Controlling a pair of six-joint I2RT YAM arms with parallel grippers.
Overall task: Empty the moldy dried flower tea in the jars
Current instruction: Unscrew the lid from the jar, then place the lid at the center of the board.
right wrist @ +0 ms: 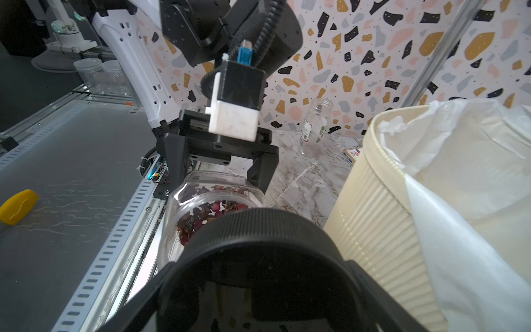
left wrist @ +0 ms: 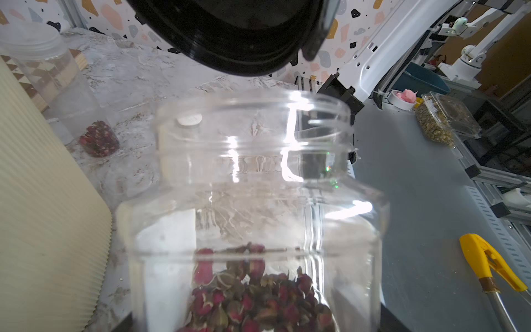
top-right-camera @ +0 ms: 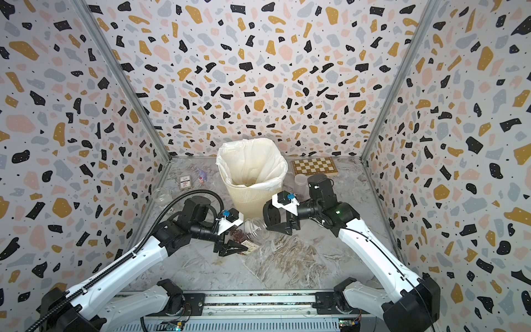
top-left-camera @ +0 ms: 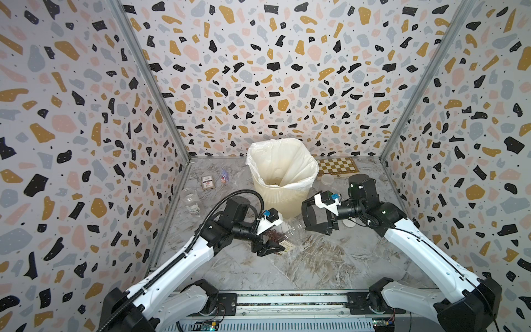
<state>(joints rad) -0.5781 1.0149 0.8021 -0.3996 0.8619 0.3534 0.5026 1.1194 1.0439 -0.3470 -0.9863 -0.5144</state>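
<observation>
Tilted jar (top-left-camera: 291, 231) clamped in left gripper (top-left-camera: 271, 243), mouth open, dried flower tea (left wrist: 253, 301) inside. Just off mouth, right gripper (top-left-camera: 309, 215) grips black lid (right wrist: 258, 244).

Note for you: walls (top-left-camera: 258, 72) in terrazzo, with a white ground and flecks of black, mustard, pale pink and grey-blue. Tabletop (top-left-camera: 316, 267): grey-white marble pattern with brownish veins. Bin (top-left-camera: 275, 201) is cream and finely ribbed; its bag (top-left-camera: 281, 163) is translucent white. Chessboard (top-left-camera: 336, 168) checks in brown and cream. Your jar (left wrist: 253, 178) is clear; the buds (left wrist: 253, 301) inside read dark red to brown — lid (right wrist: 258, 235) black, ridged.
</observation>
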